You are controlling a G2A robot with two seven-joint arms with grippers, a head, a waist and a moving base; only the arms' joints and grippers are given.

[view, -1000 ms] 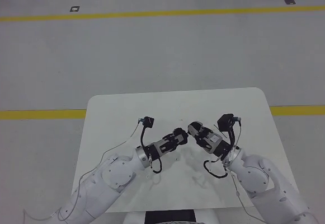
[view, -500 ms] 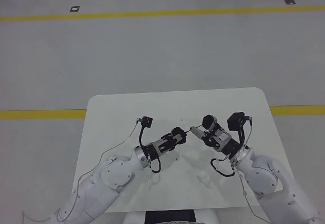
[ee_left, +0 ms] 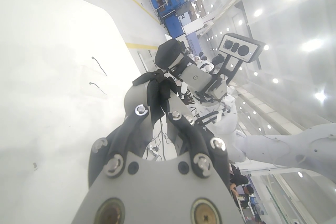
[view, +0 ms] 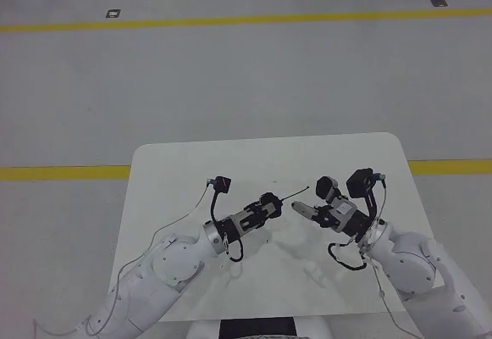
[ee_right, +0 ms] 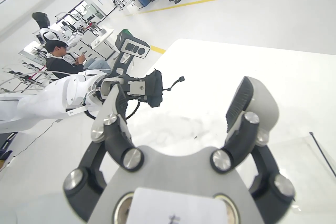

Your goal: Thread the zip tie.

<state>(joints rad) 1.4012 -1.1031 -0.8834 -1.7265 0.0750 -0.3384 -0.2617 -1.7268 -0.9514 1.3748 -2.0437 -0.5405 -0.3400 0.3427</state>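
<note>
Right arm [view: 398, 254] back over white table [view: 229, 161]

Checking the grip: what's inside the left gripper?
A zip tie juts out of the shut left gripper, its free end above the table. The clamped part is hidden by the black finger covers.

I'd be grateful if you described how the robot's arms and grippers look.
The left arm and right arm are white rounded shells, with black cables looped at the wrists and black camera brackets. The right gripper has grey fingers with black ribbed pads; the left gripper is wrapped in black cloth.
</note>
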